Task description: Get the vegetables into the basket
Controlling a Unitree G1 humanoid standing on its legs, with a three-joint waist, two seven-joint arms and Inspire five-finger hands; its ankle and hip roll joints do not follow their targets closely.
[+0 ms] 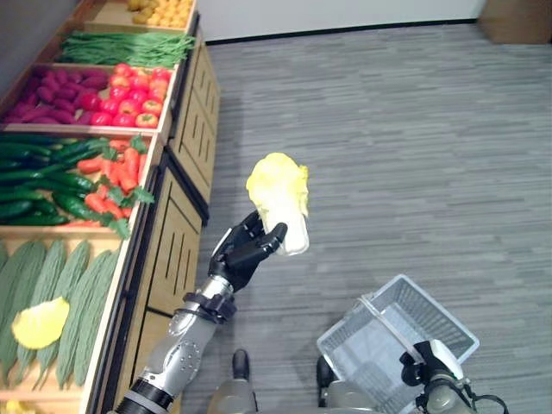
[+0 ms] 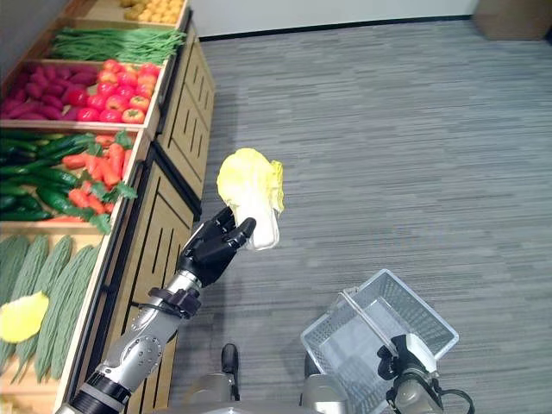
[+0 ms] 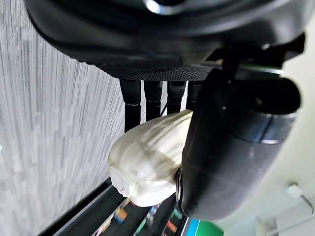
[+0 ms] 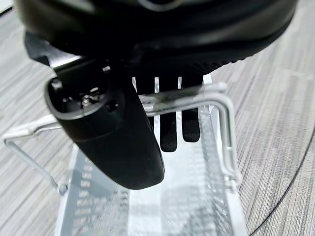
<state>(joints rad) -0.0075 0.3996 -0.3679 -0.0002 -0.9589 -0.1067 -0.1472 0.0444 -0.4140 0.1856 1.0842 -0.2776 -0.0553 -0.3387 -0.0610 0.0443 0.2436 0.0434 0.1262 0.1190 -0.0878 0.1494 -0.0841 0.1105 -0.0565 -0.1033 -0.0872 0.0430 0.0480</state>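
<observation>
The left hand (image 1: 244,251) holds a napa cabbage (image 1: 281,200) in the air above the grey floor (image 1: 405,129), fingers (image 3: 153,98) and thumb curled around its pale stem end. The cabbage stands roughly upright, its long axis vertical, yellow leafy tip pointing up. Low on the right, the right hand (image 4: 123,132) has its fingers hooked around the handle of a white wire basket (image 1: 431,315), well apart from the cabbage.

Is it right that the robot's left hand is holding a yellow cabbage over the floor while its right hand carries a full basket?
Not quite: the basket is empty, as the right wrist view shows. The rest holds: the left hand has its fingers round the yellow cabbage over the floor, and the right hand grips the basket's handle.
</observation>
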